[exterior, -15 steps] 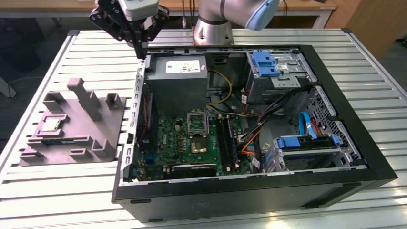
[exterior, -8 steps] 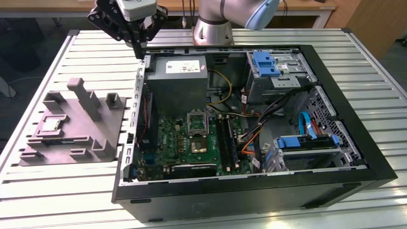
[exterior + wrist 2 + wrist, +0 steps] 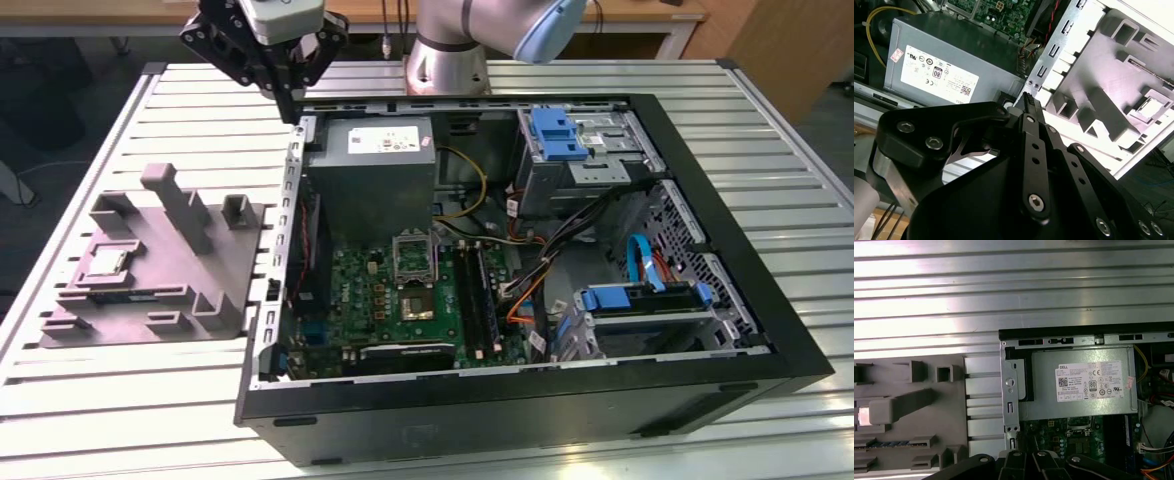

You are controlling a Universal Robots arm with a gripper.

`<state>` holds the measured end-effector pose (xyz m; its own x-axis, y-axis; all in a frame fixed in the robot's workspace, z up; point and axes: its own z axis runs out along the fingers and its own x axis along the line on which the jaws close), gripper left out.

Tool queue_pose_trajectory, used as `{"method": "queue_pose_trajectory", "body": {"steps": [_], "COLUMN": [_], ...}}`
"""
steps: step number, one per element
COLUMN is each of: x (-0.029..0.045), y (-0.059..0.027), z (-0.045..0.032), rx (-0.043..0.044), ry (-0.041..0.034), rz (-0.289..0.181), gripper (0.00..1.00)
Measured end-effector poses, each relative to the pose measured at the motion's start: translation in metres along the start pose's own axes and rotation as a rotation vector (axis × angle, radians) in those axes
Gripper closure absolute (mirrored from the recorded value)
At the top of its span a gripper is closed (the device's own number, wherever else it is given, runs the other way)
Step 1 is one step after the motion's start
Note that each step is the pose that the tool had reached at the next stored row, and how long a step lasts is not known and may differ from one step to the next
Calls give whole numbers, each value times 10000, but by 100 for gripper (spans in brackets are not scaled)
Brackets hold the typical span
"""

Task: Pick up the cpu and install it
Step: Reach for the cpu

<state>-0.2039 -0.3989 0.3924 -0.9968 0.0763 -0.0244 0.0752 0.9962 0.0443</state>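
Bright glare on the slatted table (image 3: 1004, 290)

The arm (image 3: 447, 45) has silver-grey tubular joints with a pale blue cap (image 3: 550, 28). The gripper (image 3: 287, 108) is black, with jointed link fingers (image 3: 1030, 150) fastened by silver socket screws (image 3: 1036, 201).

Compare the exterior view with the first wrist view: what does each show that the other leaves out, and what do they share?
Exterior view: the whole open computer case, its blue drive cages, the arm's base, and the cpu seen whole in the grey tray. First wrist view: no new object that I can tell, just a straight-down look at the table slats between tray and case. Shared: the tray, the power supply, the green motherboard, and the gripper above the case's corner, as well as the cpu.
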Motion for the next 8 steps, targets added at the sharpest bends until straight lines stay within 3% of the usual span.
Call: {"method": "queue_pose_trajectory", "body": {"steps": [8], "x": [25], "y": [-2], "z": [0], "rx": [-1], "ry": [-1], "rz": [-1], "gripper": [89]}}
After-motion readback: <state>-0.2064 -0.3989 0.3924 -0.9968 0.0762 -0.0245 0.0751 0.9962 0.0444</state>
